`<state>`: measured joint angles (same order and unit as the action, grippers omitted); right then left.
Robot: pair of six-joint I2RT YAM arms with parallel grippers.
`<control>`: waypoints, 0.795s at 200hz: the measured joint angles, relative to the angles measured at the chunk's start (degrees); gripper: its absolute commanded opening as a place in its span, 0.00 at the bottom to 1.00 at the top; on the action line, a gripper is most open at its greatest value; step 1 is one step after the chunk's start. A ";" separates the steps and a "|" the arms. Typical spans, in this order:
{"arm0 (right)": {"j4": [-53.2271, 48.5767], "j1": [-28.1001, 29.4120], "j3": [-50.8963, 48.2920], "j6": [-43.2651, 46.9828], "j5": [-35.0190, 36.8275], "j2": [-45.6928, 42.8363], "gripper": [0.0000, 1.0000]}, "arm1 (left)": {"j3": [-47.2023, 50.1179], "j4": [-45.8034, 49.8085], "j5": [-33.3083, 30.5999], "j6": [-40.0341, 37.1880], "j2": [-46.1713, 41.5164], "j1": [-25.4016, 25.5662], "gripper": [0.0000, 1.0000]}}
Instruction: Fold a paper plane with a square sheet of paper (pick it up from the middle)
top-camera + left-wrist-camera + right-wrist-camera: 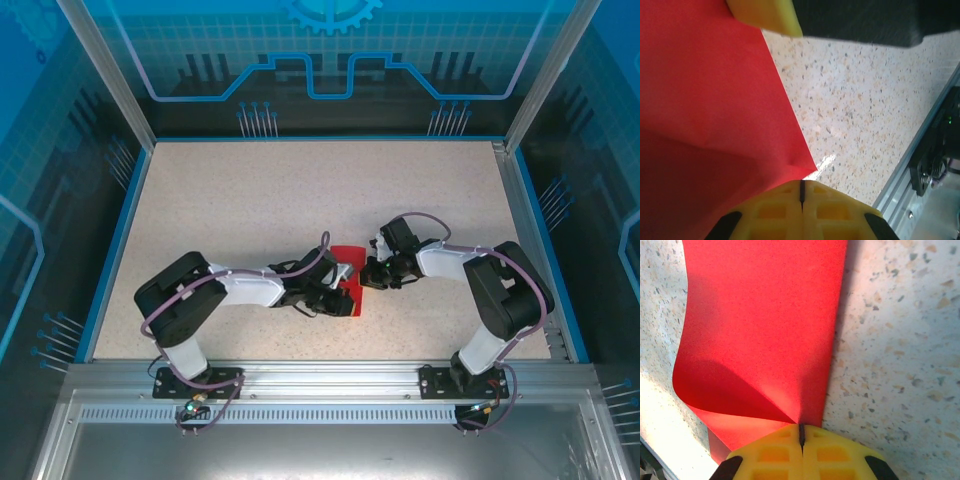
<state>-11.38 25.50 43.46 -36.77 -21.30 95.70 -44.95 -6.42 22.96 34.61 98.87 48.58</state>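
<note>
The square sheet of paper is bright red and sits low over the speckled table between my two grippers. Its sheet bends into a curl at the left, and its creases run down into the closed yellow jaws of my right gripper, which pinches one edge. My left gripper is also shut, with a corner of the paper drawn in at its tips. From above, the left gripper holds the paper's near left side and the right gripper its right side. The right gripper's yellow finger shows in the left wrist view.
The speckled tabletop lies open behind and to both sides. An aluminium rail runs along the near edge, close to the left gripper's side. Blue enclosure walls stand around the table.
</note>
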 measured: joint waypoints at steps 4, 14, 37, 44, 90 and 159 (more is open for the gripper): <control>0.00 0.00 -0.02 0.00 0.00 0.00 0.02 | 0.22 -0.33 -0.39 0.37 -0.26 -0.04 0.00; 0.02 0.00 -0.02 -0.02 -0.04 0.00 0.02 | 0.50 -1.33 -1.11 1.31 -0.35 -0.04 0.00; 0.31 0.00 -0.17 -0.07 -0.15 0.00 0.02 | 0.76 -3.89 -1.36 3.08 -0.31 -0.04 0.00; 0.46 0.00 -0.24 -0.07 -0.17 0.00 0.02 | 0.76 -4.83 -1.33 3.52 -0.22 -0.04 0.00; 0.87 -0.02 -0.28 -0.26 -0.50 0.13 0.01 | 0.76 -9.86 -0.44 4.74 2.67 -0.02 0.00; 0.92 -0.02 -0.22 -0.26 -0.74 0.28 0.01 | 0.87 -10.71 0.00 5.60 5.57 0.24 0.00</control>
<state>-10.46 25.47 43.24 -37.04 -22.04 95.98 -44.07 -17.12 22.96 40.21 104.44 48.82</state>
